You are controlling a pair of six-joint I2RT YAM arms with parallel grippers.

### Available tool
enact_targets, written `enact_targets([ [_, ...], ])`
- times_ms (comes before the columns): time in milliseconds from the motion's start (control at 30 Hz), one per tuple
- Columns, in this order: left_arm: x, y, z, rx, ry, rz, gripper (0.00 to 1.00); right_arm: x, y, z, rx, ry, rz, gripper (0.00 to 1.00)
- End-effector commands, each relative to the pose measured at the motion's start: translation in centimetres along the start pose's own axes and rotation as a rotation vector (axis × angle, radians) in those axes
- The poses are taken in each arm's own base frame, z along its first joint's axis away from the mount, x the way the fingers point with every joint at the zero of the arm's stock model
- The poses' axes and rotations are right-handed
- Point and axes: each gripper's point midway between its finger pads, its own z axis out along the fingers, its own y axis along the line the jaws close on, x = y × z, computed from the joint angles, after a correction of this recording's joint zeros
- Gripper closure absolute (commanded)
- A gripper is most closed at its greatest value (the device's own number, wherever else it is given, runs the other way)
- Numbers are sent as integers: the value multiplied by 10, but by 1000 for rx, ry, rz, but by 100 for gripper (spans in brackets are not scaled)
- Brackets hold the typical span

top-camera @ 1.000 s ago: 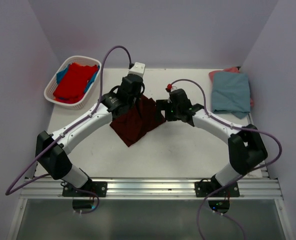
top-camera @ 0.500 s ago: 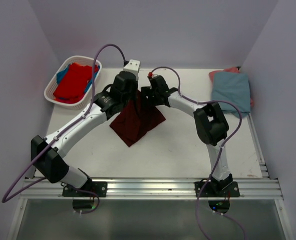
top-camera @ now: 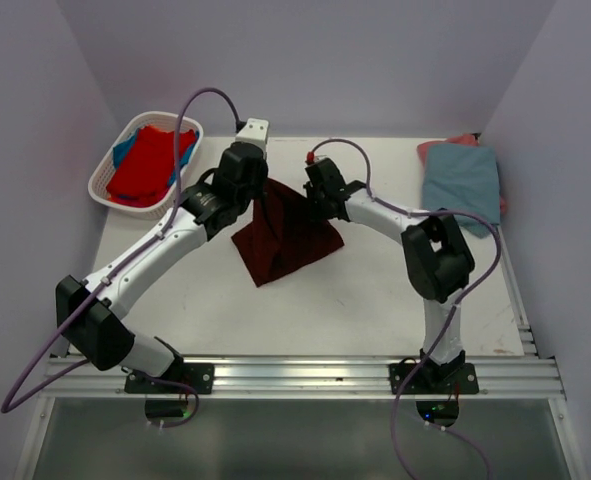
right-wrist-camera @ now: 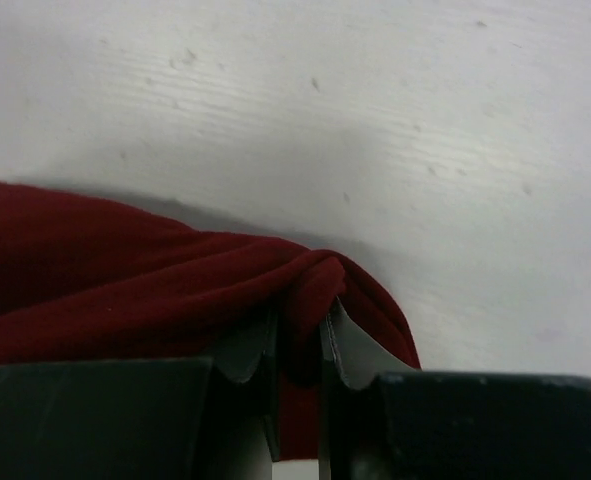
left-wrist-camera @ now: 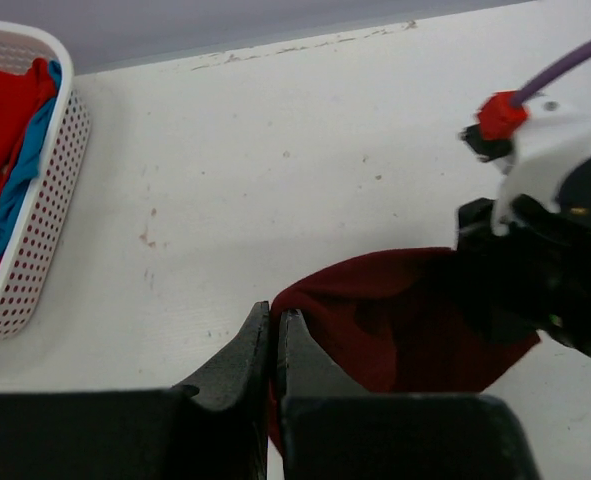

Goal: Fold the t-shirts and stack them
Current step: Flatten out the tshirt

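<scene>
The left gripper point(top-camera: 258, 187) and right gripper point(top-camera: 313, 196) each pinch the maroon t-shirt point(top-camera: 285, 240), at its 11 and 1 o'clock corners, over the middle of the table point(top-camera: 375, 300). Risk: each pinch takes only a thin fold, so spreading the arms may pull one corner free, letting the cloth slump.

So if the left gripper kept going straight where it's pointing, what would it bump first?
The left gripper is pinching the maroon t-shirt, so cloth is right at its tips. Beyond that it would probably meet the white table, though depth is unclear.
</scene>
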Motion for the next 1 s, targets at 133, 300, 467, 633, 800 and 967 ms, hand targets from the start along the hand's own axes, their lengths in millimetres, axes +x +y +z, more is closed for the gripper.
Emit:
enact_targets([
  [133, -20, 83, -17, -253, -37, -120, 100, -15, -68, -110, 288, -50, -46, 100],
  [300, -30, 132, -26, -384, -41, -182, 100, 3, -91, -153, 381, 24, -75, 100],
  [467, -40, 187, -47, -509, -54, -245, 100, 11, -105, -188, 418, 10, -58, 100],
  [633, -46, 202, -66, -537, -88, -288, 100, 16, -129, -207, 525, 15, -56, 100],
  [800, -45, 193, -73, -474, -74, -298, 100, 17, -148, -219, 610, 20, -24, 100],
  [967, -47, 184, -97, -400, -92, -312, 100, 18, -157, -243, 651, -7, 6, 100],
])
